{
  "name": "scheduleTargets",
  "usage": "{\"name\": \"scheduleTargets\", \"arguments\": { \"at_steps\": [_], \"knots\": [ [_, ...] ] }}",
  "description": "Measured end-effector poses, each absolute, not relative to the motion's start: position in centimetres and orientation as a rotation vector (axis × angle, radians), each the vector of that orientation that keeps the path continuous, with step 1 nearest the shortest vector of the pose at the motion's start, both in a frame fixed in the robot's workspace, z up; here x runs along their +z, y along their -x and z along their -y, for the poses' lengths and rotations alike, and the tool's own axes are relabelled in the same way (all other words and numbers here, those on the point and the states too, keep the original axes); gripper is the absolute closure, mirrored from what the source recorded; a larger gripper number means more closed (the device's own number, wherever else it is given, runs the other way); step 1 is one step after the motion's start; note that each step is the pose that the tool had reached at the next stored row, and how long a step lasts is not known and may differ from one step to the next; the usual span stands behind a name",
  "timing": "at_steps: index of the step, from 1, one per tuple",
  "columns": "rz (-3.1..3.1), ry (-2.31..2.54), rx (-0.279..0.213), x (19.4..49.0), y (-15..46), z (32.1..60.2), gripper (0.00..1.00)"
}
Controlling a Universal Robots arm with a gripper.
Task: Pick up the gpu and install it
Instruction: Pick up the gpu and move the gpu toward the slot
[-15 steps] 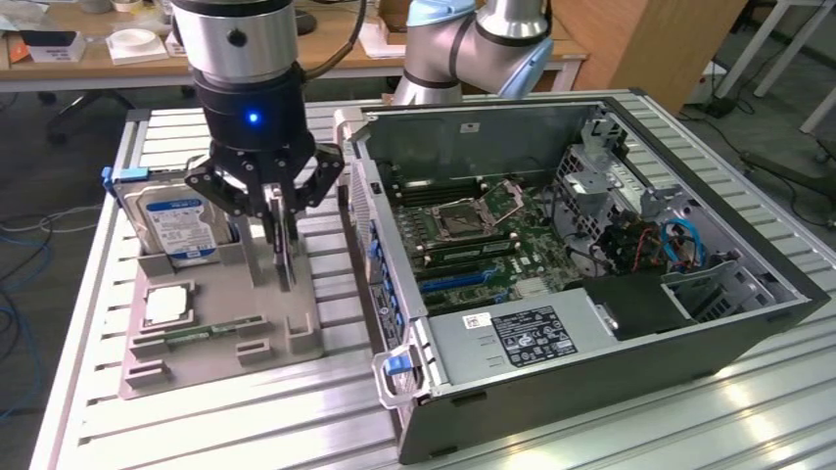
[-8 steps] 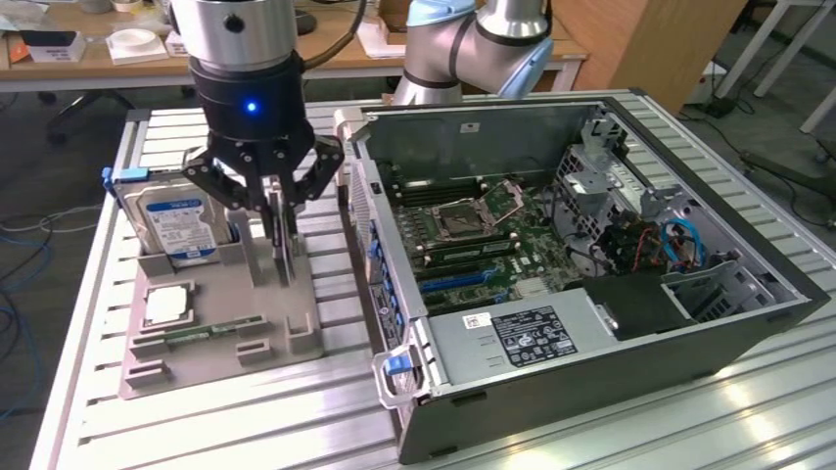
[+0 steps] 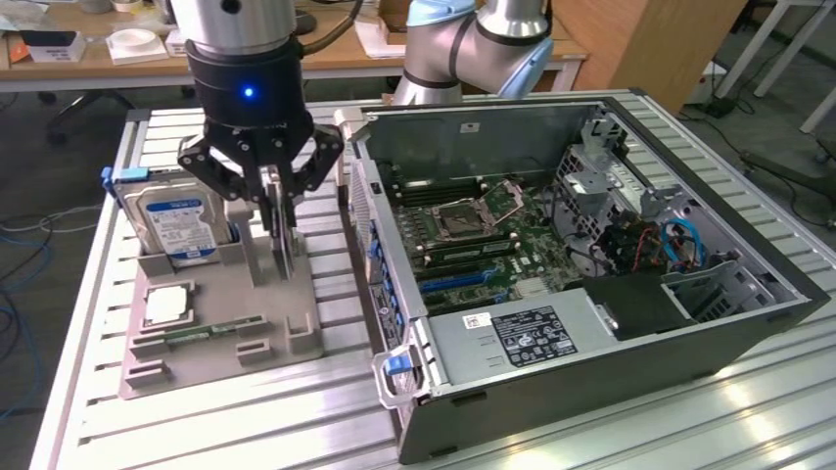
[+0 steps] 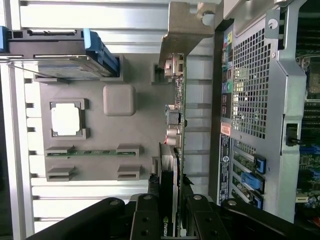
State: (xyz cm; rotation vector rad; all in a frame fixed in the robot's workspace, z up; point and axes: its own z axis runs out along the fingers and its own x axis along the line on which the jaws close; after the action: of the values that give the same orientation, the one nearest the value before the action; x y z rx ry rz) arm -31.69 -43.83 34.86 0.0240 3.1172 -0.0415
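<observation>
We hold the gpu (image 3: 281,250) above its grey holder (image 3: 196,362).
The jaws are closed on the upper edge of the gpu. It hangs upright above the holder, near the surface (image 3: 235,431) edge at the exterior view's left, between the hard drive (image 3: 180,220) and the open computer case (image 3: 588,382).

We see the graphics card (image 3: 282,247) edge-on in the exterior view, its upper part hidden between the fingers of the gripper (image 3: 270,211). The arm (image 3: 235,39) is cut off by the picture's top edge. In the wrist view the computer case (image 4: 260,100) runs past the edge; its stickers (image 4: 225,160) are too small to read.
</observation>
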Motion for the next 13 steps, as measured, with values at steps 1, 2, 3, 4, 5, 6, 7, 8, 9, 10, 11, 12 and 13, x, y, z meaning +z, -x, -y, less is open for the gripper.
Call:
{"name": "scheduleTargets", "arguments": {
  "at_steps": [1,2,3,4,5,6,7,8,9,10,11,12,13],
  "knots": [
    [-3.117,-0.024,-0.040,35.0,31.7,43.8,0.73],
    [-3.117,-0.024,-0.038,35.0,31.7,43.8,0.73],
    [-3.117,-0.024,-0.036,35.1,31.7,43.8,0.73],
    [-3.117,-0.024,-0.034,35.3,31.7,43.8,0.73],
    [-3.117,-0.024,-0.032,35.3,31.7,43.8,0.73],
    [-3.117,-0.024,-0.031,35.4,31.7,43.8,0.73],
    [-3.117,-0.024,-0.030,35.5,31.7,43.8,0.73],
    [-3.117,-0.024,-0.029,35.6,31.7,43.8,0.73],
    [-3.117,-0.024,-0.028,35.7,31.7,43.8,0.73],
    [-3.117,-0.024,-0.027,35.9,31.7,43.8,0.73],
    [-3.117,-0.024,-0.027,36.0,31.7,43.8,0.73],
    [-3.117,-0.024,-0.025,36.1,31.7,43.8,0.73],
    [-3.117,-0.024,-0.024,36.2,31.7,43.8,0.73]
  ]
}}
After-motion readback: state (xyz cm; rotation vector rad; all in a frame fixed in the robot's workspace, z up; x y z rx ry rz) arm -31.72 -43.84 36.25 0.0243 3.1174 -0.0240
